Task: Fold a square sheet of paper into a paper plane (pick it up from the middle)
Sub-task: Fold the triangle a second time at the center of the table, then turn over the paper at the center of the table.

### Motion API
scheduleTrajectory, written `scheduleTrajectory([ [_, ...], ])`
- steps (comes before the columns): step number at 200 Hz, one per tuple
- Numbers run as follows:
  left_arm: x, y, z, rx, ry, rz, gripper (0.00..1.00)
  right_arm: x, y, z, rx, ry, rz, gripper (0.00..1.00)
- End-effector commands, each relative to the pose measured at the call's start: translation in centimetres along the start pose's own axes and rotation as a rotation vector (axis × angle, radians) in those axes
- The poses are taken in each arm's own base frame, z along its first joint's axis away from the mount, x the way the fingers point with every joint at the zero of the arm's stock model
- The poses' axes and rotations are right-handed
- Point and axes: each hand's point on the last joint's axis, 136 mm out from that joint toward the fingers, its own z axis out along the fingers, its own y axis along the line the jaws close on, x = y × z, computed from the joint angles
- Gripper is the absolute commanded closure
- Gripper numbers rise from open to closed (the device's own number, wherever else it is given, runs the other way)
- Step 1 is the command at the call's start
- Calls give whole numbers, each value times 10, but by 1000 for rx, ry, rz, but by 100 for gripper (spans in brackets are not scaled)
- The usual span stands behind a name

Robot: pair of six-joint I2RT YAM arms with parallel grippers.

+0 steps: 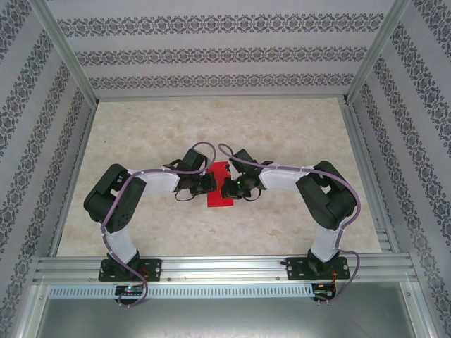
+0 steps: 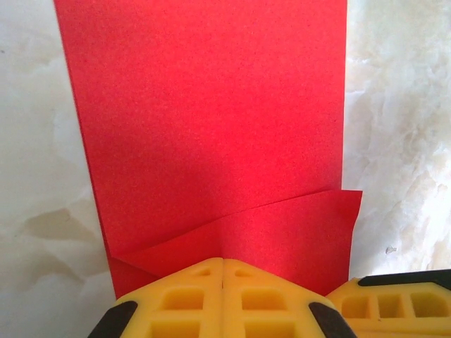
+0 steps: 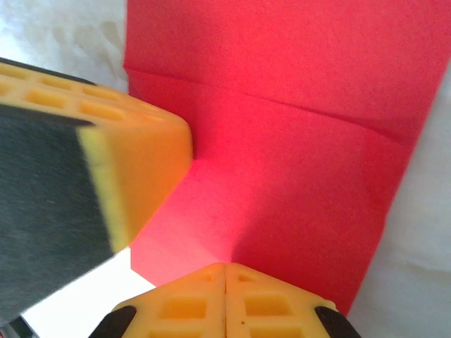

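Note:
The square sheet of paper is bright red and lies folded into a narrow upright strip at the table's middle. In the left wrist view the paper shows a slanted flap folded across its near end. My left gripper reaches in from the left, jaws shut, with a small ridge of paper pinched at the tips. From the right comes my right gripper, also shut, its tips on the flat folded paper. The two grippers sit close together, nearly tip to tip, over the strip.
The marble-patterned table is boxed in by patterned walls at the back and both sides. An aluminium rail carrying both arm bases runs along the near edge. Open tabletop lies all round the paper.

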Motion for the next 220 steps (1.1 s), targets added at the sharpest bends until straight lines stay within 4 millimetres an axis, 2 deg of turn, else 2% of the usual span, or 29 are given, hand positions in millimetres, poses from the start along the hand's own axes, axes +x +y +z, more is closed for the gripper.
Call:
scheduleTrajectory([
  [1,15,35,10,-148,40,-51,100,18,-20,3,39,23,34,93],
  [68,18,40,12,-163,50,-60,100,74,-53,-10,81,75,98,93],
  [87,17,35,12,-144,50,-54,100,77,-55,-17,84,58,107,93],
  [104,12,25,11,-106,42,-41,98,63,-48,-28,70,2,104,93],
  [120,3,5,5,-47,22,-22,93,41,-35,-42,52,-80,90,90],
  [137,-10,-16,-12,1,-21,0,79,15,-24,-57,30,-169,84,81],
  [151,-17,-26,-25,10,-54,7,68,-4,-18,-64,10,-223,89,72],
  [165,-20,-26,-37,-5,-88,1,62,-20,-16,-68,0,-261,89,64],
  [182,-19,-19,-45,-29,-118,-19,61,-38,-15,-69,-11,-289,94,58],
  [201,-14,-10,-50,-36,-148,-52,59,-54,-12,-65,-36,-297,85,57],
  [220,-10,-8,-51,-7,-161,-78,56,-62,-10,-57,-50,-277,75,57],
])
